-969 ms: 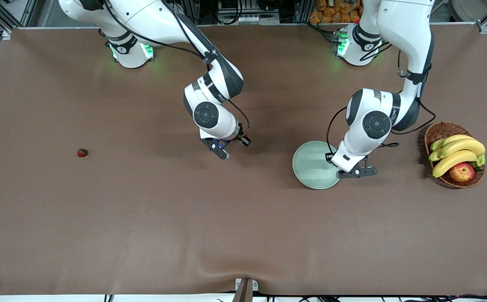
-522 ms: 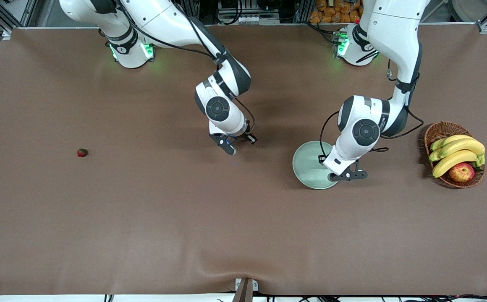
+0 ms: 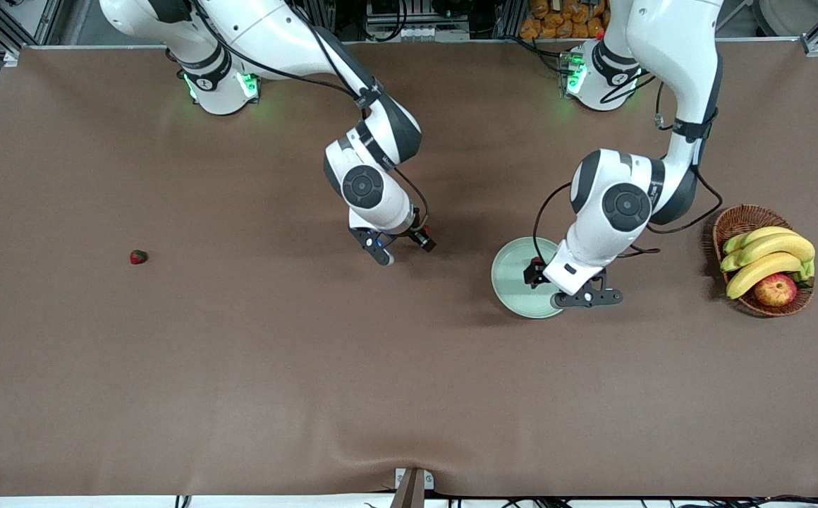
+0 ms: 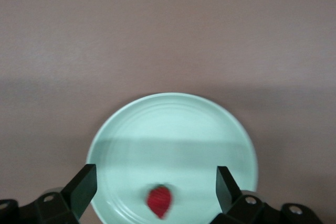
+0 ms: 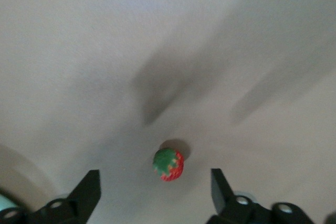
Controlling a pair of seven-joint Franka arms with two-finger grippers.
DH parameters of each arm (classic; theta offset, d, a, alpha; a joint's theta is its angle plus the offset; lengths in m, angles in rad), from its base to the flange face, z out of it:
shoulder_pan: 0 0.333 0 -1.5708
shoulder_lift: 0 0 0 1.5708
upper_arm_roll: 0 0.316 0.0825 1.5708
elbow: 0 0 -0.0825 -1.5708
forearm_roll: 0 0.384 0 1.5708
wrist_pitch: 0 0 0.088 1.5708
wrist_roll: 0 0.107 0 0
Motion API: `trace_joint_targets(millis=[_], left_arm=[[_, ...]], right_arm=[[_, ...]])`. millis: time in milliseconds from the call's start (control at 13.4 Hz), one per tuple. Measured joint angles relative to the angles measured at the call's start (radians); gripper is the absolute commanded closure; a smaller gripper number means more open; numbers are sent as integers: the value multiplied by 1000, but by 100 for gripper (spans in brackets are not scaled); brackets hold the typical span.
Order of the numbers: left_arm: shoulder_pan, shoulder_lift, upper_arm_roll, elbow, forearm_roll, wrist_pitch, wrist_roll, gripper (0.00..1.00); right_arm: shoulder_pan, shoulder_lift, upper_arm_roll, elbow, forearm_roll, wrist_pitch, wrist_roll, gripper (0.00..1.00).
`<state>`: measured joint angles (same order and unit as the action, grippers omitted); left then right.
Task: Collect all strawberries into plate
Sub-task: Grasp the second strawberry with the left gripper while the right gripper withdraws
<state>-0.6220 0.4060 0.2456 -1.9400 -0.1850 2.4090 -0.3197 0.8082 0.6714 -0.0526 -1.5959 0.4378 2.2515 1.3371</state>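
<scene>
The pale mint-green plate (image 3: 513,276) lies on the brown table. My left gripper (image 3: 548,283) hangs open over it. In the left wrist view the plate (image 4: 173,129) fills the middle. A blurred red strawberry (image 4: 159,201) lies in it between the open left gripper's (image 4: 155,174) fingers, touching neither. It shows as a red speck in the front view (image 3: 536,264). My right gripper (image 3: 403,250) is open over the table's middle. A second strawberry (image 5: 168,164) lies on the table between the right gripper's (image 5: 155,177) fingers, untouched. A third strawberry (image 3: 139,257) lies toward the right arm's end.
A brown wicker basket (image 3: 733,224) with bananas (image 3: 768,255) and a red-yellow apple (image 3: 776,289) stands at the left arm's end of the table, beside the plate. A fold in the table cover (image 3: 381,458) runs along the edge nearest the front camera.
My right gripper has stayed over the table's middle. My left hand has shifted slightly over the plate, and a red strawberry now shows in the plate beside it.
</scene>
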Motion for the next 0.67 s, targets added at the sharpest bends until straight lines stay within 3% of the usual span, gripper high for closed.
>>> trace_joint_targets(millis=[298,671], left_arm=[[-34,27,-102,82,0,0,-141,0],[-150,178,-127,238,0,1,-289,0]], right_arm=[[-66,-78,-61,75,-1,-176,0,0],[-219,-111,-129,112,-29,-350,-235,0]])
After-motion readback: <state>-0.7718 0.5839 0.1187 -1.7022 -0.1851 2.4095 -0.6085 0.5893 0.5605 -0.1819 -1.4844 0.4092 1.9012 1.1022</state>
